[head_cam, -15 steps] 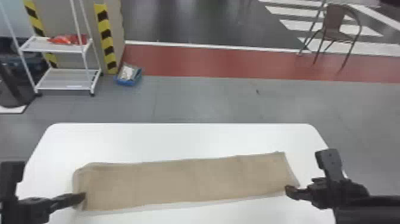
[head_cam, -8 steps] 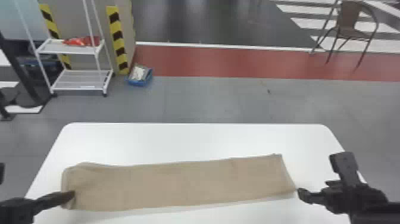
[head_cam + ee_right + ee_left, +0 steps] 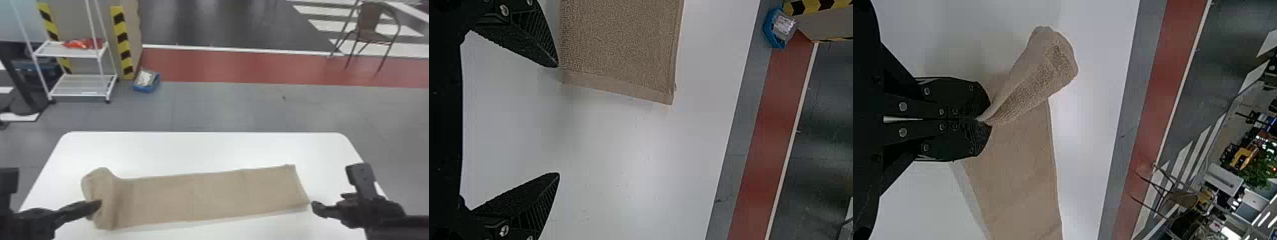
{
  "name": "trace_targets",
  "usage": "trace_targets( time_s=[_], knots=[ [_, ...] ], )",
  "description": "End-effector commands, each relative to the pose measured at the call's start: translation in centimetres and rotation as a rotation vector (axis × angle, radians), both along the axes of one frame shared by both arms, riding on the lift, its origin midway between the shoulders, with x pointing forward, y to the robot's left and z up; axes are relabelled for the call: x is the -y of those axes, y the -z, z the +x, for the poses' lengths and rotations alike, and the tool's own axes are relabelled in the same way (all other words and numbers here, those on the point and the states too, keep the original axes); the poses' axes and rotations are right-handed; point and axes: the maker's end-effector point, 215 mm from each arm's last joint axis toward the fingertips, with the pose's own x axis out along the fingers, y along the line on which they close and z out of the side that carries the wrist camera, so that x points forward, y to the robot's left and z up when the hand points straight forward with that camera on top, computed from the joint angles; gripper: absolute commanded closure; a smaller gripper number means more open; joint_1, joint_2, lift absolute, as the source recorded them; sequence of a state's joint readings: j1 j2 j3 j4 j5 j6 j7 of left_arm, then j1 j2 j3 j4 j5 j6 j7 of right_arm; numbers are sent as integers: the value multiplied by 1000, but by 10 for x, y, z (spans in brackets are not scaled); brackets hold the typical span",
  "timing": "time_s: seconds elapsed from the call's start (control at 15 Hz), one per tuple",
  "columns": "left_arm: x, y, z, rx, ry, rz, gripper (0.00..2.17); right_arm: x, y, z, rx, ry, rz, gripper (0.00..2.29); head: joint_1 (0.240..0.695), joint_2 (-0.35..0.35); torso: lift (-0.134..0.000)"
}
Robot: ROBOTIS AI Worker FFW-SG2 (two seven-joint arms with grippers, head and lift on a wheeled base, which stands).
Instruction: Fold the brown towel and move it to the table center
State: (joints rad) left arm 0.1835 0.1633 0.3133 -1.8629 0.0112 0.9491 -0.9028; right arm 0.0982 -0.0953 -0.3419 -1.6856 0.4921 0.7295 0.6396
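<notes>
The brown towel point(image 3: 204, 198) lies as a long strip across the white table, its left end lifted and curling over. At that end is my left gripper point(image 3: 97, 206); in the left wrist view the left gripper point(image 3: 984, 120) is shut on the towel's edge, and the raised towel end point(image 3: 1043, 75) hangs from it. Just off the strip's right end stands my right gripper point(image 3: 316, 207). In the right wrist view, the right gripper point(image 3: 559, 120) is open with bare tabletop between its fingers, one fingertip close beside the towel point(image 3: 624, 45).
The white table point(image 3: 204, 146) has bare surface behind the towel. Beyond it on the floor are a white shelf cart point(image 3: 79, 86), a blue bin point(image 3: 146, 83) and a brown chair point(image 3: 373, 32).
The towel's left end has risen and curled inward with my left gripper, which moved rightward relative to the table. The head view has shifted; the right gripper looks little changed beside the towel.
</notes>
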Motion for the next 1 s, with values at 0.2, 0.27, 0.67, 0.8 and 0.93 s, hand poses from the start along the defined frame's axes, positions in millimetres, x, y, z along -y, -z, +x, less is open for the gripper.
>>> trace_targets(
  time_s=[0.2, 0.27, 0.67, 0.8, 0.93],
  knots=[
    [98, -33, 5, 32, 99, -26, 2142, 13, -2, -4, 5, 24, -4, 110, 695, -253, 0],
    [117, -33, 3, 24, 112, -16, 2142, 15, -2, -5, 3, 28, -5, 110, 695, -271, 0],
    [219, -42, 9, 61, 207, 19, 2142, 18, -1, -7, 12, 23, -5, 110, 695, -350, 0],
    [247, -49, 9, 80, 245, 32, 2142, 24, 1, -10, 8, 37, -2, 110, 695, -350, 0],
    [279, -56, 8, 106, 278, 53, 2142, 28, 1, -13, 9, 41, -6, 110, 695, -350, 0]
  ],
)
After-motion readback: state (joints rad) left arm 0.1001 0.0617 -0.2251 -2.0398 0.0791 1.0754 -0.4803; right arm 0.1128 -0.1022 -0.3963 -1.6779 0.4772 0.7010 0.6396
